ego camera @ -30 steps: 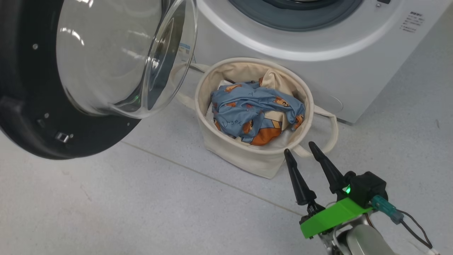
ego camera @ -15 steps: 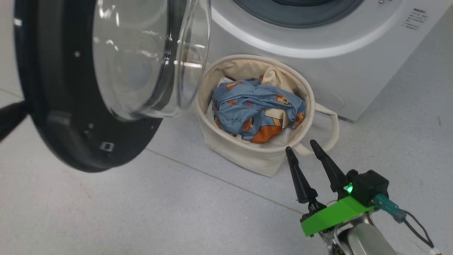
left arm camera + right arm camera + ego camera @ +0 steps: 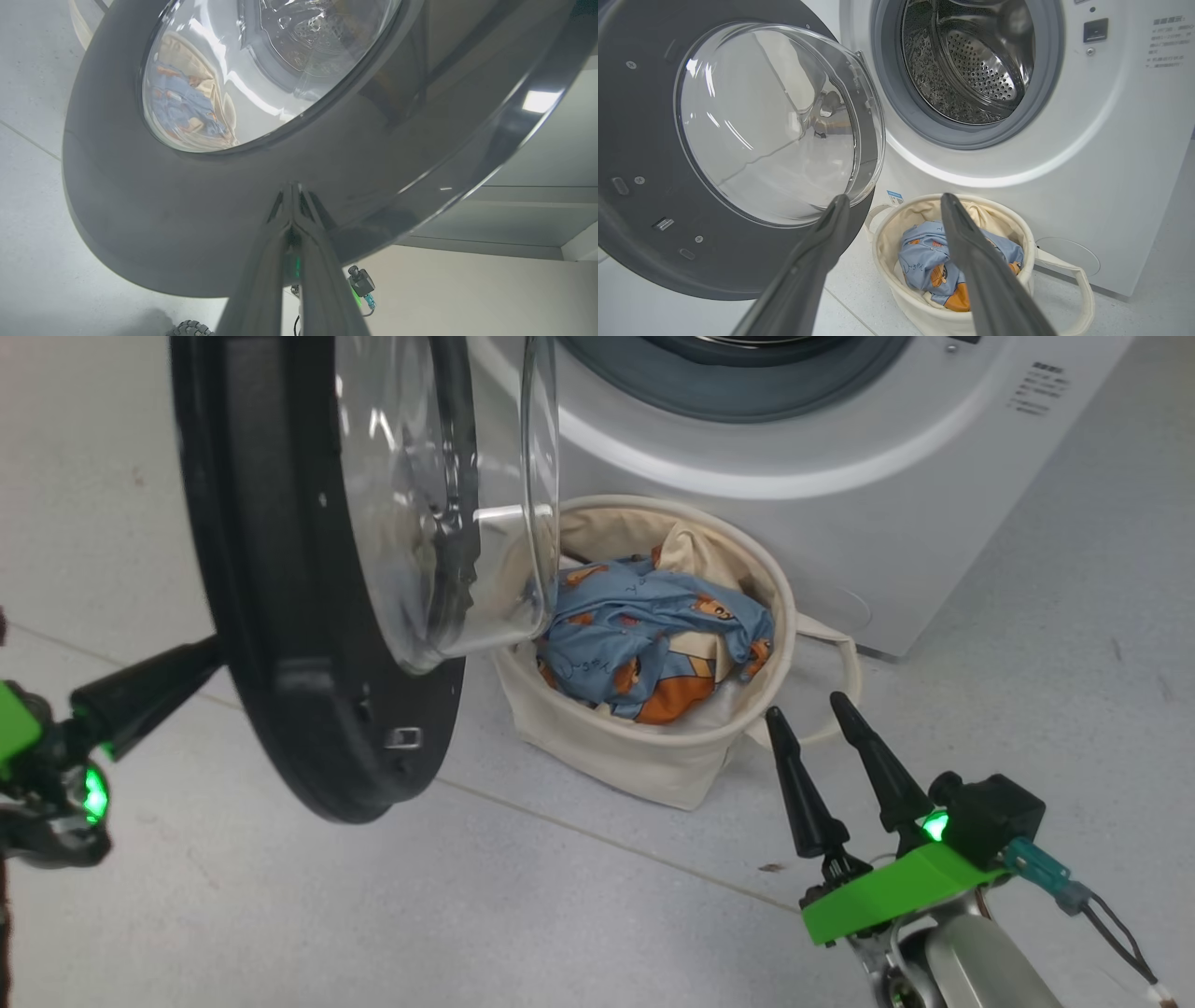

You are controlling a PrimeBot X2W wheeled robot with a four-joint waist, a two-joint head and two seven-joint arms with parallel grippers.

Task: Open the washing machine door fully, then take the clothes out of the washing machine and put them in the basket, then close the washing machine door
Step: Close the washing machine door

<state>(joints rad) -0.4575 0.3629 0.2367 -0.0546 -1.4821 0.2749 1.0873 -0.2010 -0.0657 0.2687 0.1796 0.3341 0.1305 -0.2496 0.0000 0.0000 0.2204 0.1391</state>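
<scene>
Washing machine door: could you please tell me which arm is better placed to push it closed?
Left, likely: the shut left gripper touches the outer rim of the washing machine door, while the open right gripper hangs apart by the basket.

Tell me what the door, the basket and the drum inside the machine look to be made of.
Door: the rim looks like glossy black plastic, mirror-like in the left wrist view; the bulging centre seems clear glass, see-through with sharp highlights.
Basket: cream woven cloth, probably canvas, matte, with soft creased walls.
Drum: shiny perforated metal, likely stainless steel.
</scene>
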